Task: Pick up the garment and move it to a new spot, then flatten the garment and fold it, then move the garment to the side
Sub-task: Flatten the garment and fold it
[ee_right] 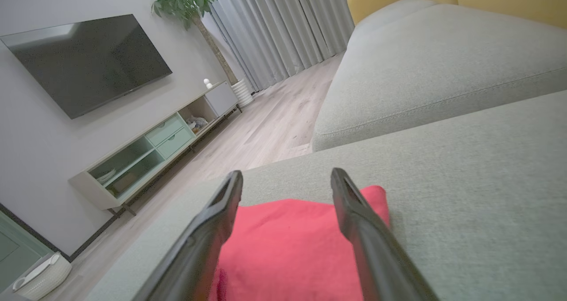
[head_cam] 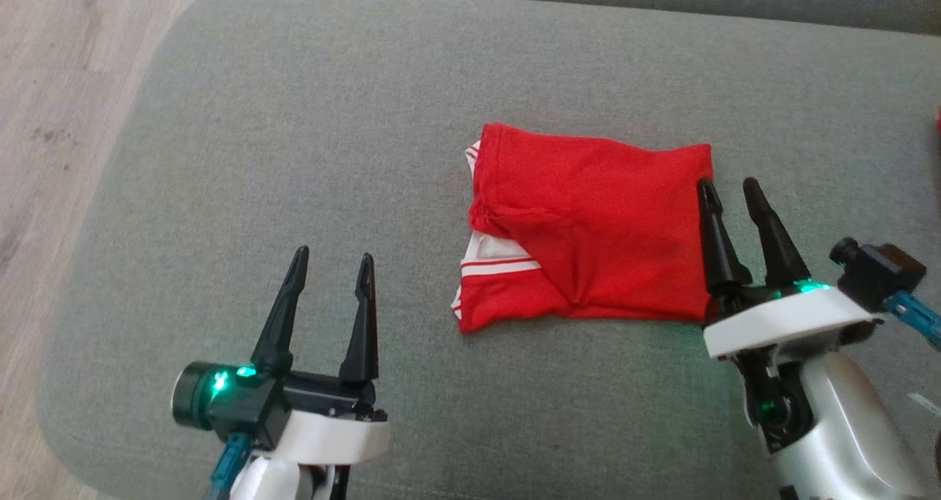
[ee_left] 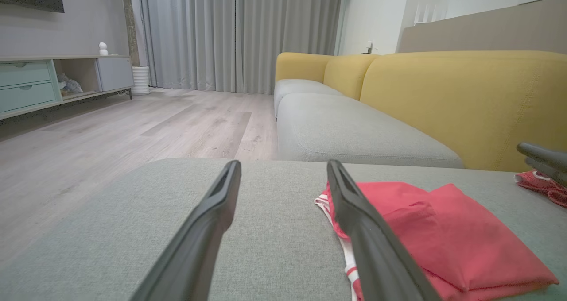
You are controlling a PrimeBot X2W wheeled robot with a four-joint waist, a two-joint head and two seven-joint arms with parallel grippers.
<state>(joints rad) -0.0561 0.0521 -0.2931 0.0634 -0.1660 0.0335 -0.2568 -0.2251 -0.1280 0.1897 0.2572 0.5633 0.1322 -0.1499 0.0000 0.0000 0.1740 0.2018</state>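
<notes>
A red garment with white stripes lies folded into a rough rectangle on a grey sofa seat, a little right of the seat's middle in the head view (a white-striped layer peeks out along its left edge and lower left corner). The right gripper stands at the garment's right edge, its two dark fingers spread apart with nothing between them; the left finger's tip overlaps the red cloth near the upper right corner, and I cannot tell whether it touches the fabric. In the right wrist view the fingers frame the red cloth, which lies flat below them. The left gripper hangs over bare grey seat to the left of the garment, apart from it, its fingers also wide and empty. In the left wrist view a second red and white piece of cloth lies at the far right of the seat, near the yellow sofa back, and the right gripper's fingertips show just above it in that view. A pale wooden floor runs off to grey curtains
</notes>
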